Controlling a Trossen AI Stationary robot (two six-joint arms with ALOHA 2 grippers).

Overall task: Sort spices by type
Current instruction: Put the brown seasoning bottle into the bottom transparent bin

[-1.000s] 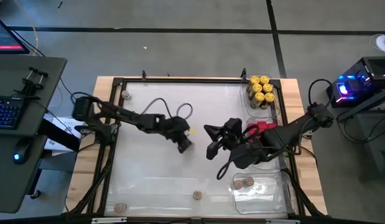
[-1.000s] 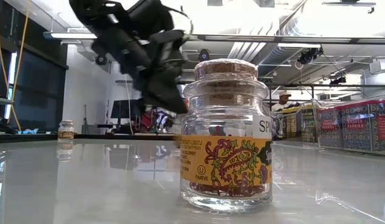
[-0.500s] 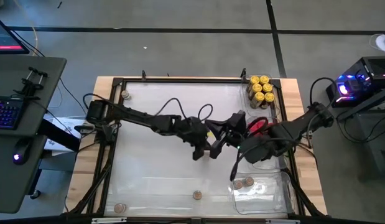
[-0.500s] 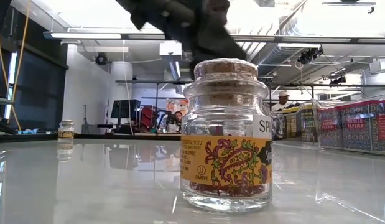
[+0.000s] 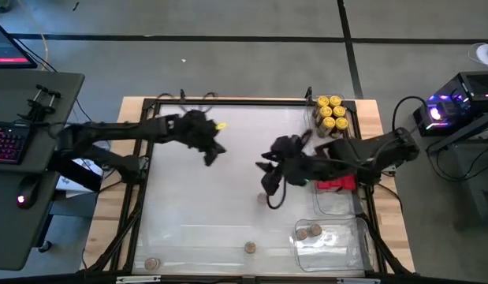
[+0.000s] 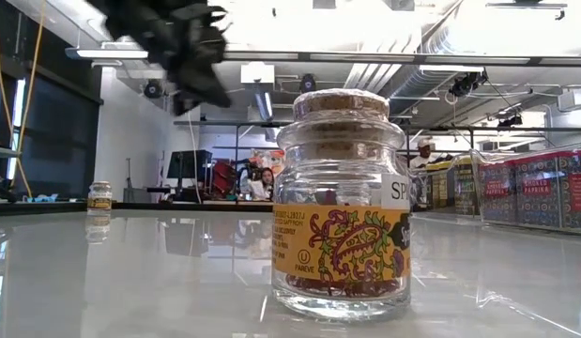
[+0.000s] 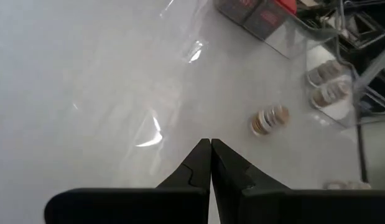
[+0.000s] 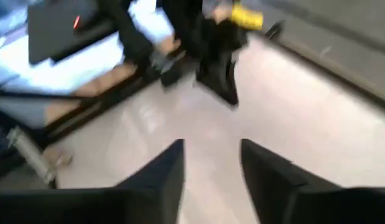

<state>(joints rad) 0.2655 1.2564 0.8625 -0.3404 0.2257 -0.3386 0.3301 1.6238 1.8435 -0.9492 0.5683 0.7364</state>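
Observation:
Yellow-lidded jars (image 5: 330,115) fill a clear tray at the far right. Red tins (image 5: 337,184) stand in the tray nearer, partly under my right arm. Two cork-topped jars (image 5: 309,231) sit in the near right tray. Loose cork-topped jars stand on their bases on the table: one near the front edge (image 5: 249,247) (image 6: 342,207), one near the middle, one at the near left corner (image 5: 152,263), one at the far left corner (image 5: 158,120). My left gripper (image 5: 211,155) (image 7: 211,149) hangs shut and empty over the far left. My right gripper (image 5: 267,183) (image 8: 211,165) stands open and empty above the table's middle.
A dark frame (image 5: 228,101) rims the white table. The clear trays line the right side (image 5: 362,237). A desk with keyboard and mouse (image 5: 15,142) stands left of the table. The table's middle and left show mostly bare white surface.
My left gripper went toward the table's right until it met the right gripper at the middle, then drew back up and toward the far left edge, staying shut. My right arm has swung a little toward the far edge and its wrist has turned.

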